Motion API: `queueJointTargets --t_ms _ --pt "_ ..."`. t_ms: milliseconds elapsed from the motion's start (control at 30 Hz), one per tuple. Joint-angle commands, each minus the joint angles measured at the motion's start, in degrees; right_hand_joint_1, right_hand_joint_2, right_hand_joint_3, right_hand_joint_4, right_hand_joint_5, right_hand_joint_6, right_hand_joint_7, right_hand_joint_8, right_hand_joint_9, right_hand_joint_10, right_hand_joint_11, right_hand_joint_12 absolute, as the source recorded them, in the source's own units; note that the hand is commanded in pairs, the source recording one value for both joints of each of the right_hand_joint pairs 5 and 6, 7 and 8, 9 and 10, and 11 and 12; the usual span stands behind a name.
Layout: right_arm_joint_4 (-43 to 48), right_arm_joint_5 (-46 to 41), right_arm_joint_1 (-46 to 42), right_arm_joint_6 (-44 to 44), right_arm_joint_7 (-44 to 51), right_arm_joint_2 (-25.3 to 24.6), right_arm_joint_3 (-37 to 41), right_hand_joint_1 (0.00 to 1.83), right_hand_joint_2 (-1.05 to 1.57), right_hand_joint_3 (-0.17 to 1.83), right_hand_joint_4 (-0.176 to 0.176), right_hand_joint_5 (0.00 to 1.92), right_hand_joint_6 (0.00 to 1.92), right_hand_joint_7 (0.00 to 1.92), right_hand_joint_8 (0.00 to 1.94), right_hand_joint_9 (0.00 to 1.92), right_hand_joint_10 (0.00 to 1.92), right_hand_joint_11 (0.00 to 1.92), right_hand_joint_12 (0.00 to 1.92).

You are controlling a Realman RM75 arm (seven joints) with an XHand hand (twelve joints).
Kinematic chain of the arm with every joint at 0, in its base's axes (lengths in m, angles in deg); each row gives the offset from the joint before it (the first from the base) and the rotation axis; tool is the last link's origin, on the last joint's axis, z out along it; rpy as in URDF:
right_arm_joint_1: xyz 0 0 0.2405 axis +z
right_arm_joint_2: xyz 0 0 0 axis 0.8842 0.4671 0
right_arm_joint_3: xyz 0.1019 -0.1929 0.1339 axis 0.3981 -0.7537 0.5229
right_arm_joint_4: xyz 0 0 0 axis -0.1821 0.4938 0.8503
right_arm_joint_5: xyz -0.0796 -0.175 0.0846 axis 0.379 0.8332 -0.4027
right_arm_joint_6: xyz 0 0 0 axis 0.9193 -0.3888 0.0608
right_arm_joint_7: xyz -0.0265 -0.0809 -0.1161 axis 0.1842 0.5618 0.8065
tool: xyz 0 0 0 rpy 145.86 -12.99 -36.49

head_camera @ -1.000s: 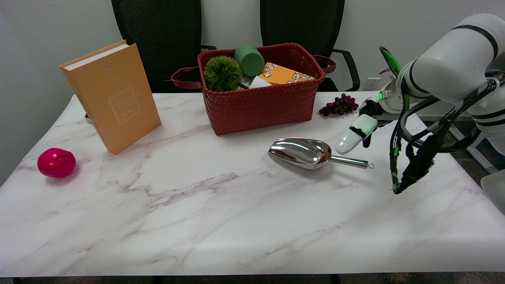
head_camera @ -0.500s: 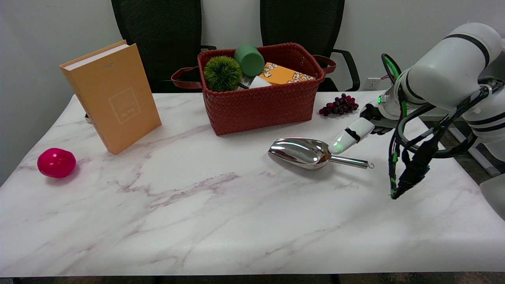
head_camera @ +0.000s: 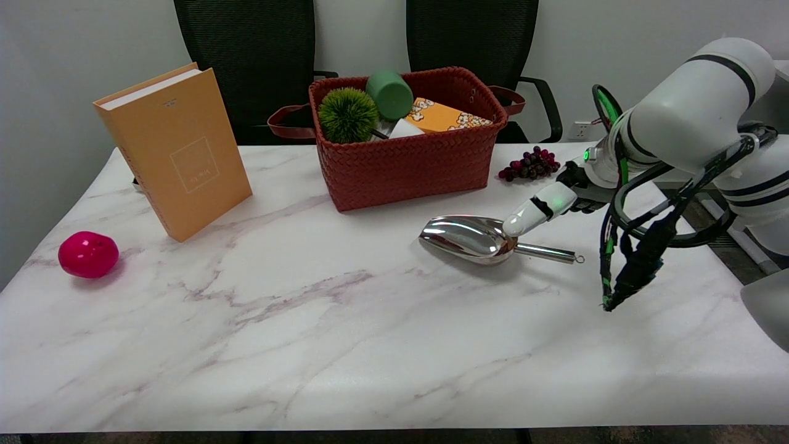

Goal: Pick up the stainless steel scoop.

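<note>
A mirror-polished steel scoop [head_camera: 471, 237] lies on a smooth marble-patterned surface [head_camera: 345, 345] (faintly glossy), near a coarsely woven basket [head_camera: 410, 163].

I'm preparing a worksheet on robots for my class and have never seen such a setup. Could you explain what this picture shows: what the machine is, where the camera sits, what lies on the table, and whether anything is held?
The picture comes from a camera above the table's near side, looking down and across it. The white arm entering from the right ends in the right hand. One of its fingers points at the stainless steel scoop, which lies on the marble table; nothing is held yet. Also there: an orange book standing up, a pink ball, grapes, and a woven basket holding several items.
</note>
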Motion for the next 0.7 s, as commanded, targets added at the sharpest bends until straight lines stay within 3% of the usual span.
queueJointTargets --t_ms 33,700 --pt "-1.4 -0.1 -2.3 0.0 -2.9 -1.2 -0.2 0.92 -0.37 0.19 0.000 0.12 0.12 0.11 0.11 0.00 0.00 0.00 0.00" --pt "-4.0 0.3 -5.1 -1.5 -2.9 -2.6 -0.3 0.92 -0.37 0.19 0.000 0.12 0.12 0.17 0.17 0.00 0.00 0.00 0.00"
